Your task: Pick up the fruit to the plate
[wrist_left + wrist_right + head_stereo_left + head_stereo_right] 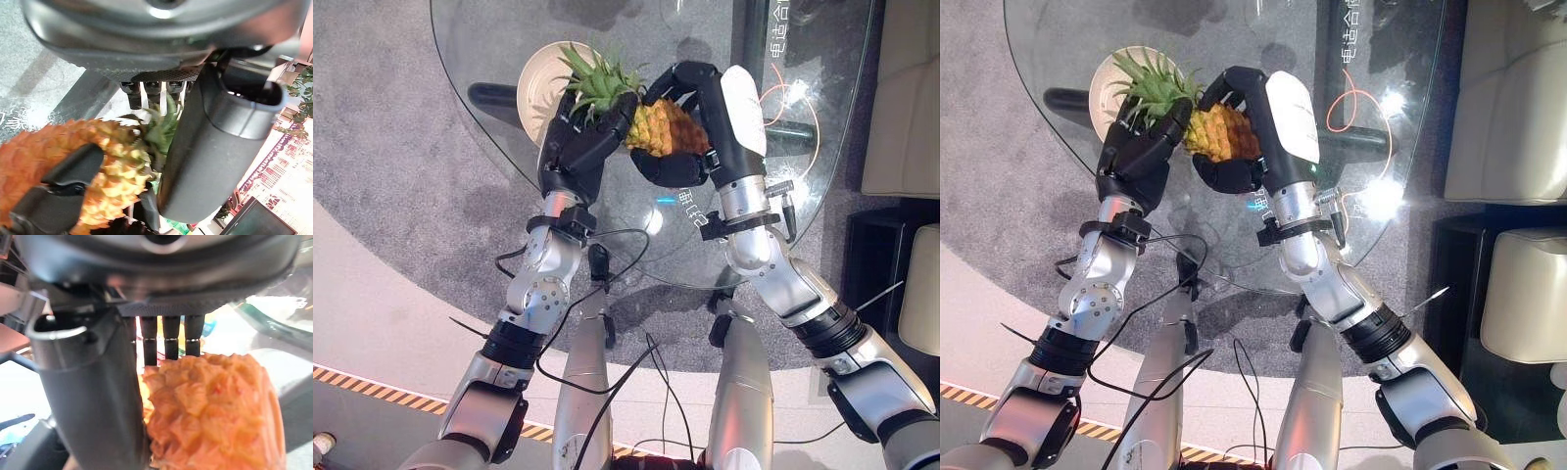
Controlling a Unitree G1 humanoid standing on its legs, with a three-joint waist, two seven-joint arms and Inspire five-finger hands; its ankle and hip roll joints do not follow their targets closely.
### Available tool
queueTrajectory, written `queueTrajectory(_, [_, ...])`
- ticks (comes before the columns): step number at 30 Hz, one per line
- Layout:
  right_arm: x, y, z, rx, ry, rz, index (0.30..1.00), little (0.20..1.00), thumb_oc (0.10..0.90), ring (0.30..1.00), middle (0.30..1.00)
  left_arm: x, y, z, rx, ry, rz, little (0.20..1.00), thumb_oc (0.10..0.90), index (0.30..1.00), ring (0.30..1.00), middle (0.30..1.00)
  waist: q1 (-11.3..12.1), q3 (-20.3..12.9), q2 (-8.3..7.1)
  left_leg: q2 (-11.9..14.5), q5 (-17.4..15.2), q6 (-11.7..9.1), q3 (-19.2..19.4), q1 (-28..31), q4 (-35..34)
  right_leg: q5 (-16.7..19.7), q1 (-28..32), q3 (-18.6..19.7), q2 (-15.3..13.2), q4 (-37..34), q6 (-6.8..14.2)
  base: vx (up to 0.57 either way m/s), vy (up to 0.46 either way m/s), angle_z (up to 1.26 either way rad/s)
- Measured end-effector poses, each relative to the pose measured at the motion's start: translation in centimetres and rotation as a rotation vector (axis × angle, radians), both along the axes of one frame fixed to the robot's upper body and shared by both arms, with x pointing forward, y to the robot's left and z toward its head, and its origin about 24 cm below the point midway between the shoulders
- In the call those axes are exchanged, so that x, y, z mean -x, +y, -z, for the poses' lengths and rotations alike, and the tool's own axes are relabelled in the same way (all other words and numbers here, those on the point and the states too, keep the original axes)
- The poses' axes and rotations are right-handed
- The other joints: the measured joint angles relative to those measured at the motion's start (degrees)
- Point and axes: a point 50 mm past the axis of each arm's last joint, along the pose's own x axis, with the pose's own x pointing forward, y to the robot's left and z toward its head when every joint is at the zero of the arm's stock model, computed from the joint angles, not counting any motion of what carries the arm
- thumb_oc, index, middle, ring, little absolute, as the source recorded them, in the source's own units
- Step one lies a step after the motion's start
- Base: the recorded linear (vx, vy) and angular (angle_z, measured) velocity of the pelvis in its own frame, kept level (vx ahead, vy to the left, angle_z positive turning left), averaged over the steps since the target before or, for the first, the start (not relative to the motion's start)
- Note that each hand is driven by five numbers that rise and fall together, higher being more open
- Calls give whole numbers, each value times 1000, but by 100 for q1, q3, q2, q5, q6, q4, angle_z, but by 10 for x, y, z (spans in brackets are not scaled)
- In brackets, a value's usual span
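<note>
In the upper middle of the head views, a pineapple (668, 129) is held above the round glass worktop (489, 39) by the right robot hand. The right robot hand (705, 117) wraps its fingers and thumb round the orange body of the fruit, which also shows pressed against its fingers in the right wrist view. The left robot hand (582, 142) holds its fingers open at the crown end, among the green leaves (597, 78). A pale plate (540, 70) lies on the worktop in the upper left of the frame, just behind the leaves, partly hidden by them and the left robot hand. Grey carpet (391, 176) shows beneath the glass.
</note>
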Motion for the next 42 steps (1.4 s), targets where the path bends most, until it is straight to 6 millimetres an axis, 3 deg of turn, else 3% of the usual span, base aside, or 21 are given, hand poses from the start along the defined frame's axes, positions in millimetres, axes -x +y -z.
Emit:
queueTrajectory(16, [1,2,-3,9,-13,-22,300,200,100,300,300,1,0,-1,73,4,44,900,800,900,900,900,-1,0,0,1,7,3,-1,3,0,2,3,0,0,1,3,0,0,0])
queueTrajectory(18, [2,3,-5,9,-22,-33,300,200,100,300,300,1,0,-3,96,-19,66,653,553,688,688,688,-1,0,0,0,8,3,-1,4,0,2,3,0,-1,1,3,0,0,0])
queueTrajectory(20, [4,5,-7,7,-38,-51,300,200,100,300,300,2,1,-5,103,-64,76,458,358,521,521,521,-3,0,0,1,8,3,-1,3,0,2,3,0,0,2,3,0,0,0])
queueTrajectory(21, [5,5,-9,6,-47,-60,300,200,100,300,300,3,2,-7,107,-86,78,200,100,300,300,300,-4,0,0,1,8,3,-1,4,0,2,3,0,0,2,3,0,0,0])
queueTrajectory(29, [16,17,-21,34,-133,-137,300,200,100,300,300,7,9,-18,122,-254,61,200,100,300,300,300,-22,-1,-2,7,8,2,-1,16,22,3,7,6,3,25,2,0,0,0])
queueTrajectory(42, [19,21,-21,52,-142,-161,300,200,100,300,300,5,9,-19,146,-283,48,200,100,300,300,300,-36,-2,-4,4,8,3,-8,7,52,4,7,11,2,45,1,0,0,0])
